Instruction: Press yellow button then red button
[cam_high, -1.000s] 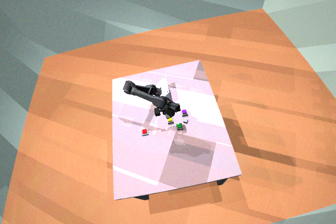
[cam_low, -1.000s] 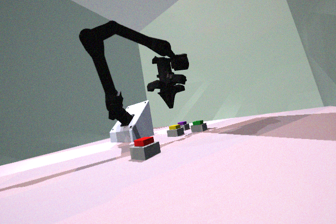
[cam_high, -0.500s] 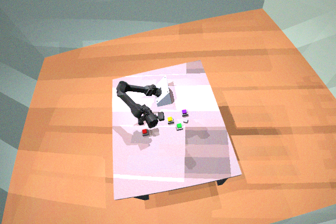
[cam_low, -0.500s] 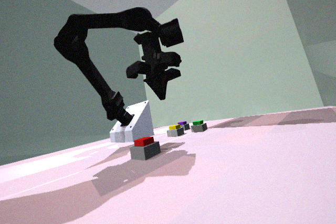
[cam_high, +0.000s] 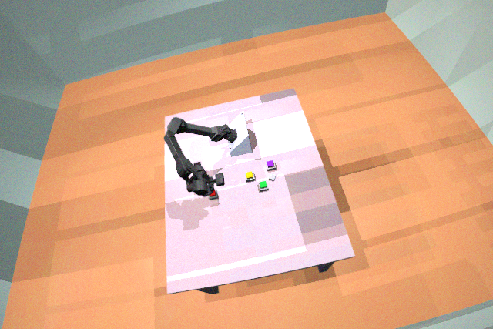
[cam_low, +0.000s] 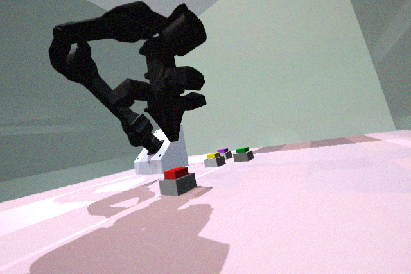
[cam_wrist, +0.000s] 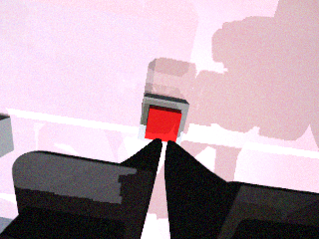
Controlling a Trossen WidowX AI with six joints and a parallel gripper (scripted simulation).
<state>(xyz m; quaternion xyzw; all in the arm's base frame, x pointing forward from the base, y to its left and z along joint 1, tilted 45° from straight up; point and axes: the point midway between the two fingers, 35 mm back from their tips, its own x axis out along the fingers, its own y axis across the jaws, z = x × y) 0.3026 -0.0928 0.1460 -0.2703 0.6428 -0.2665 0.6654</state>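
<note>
Red button (cam_wrist: 162, 123) sits on its grey base toward the near left of the pale surface (cam_high: 254, 233), well apart from the yellow button (cam_high: 249, 175), green button (cam_high: 263, 185) and purple button (cam_high: 270, 163) clustered to its right. I see my tool (cam_wrist: 163, 141) clenched, fingers nearly together with only a sliver between them, gripping nothing. From the wrist view its tips point at the red cap's near edge; the exterior view shows the tool hanging above the button, clear of it.
</note>
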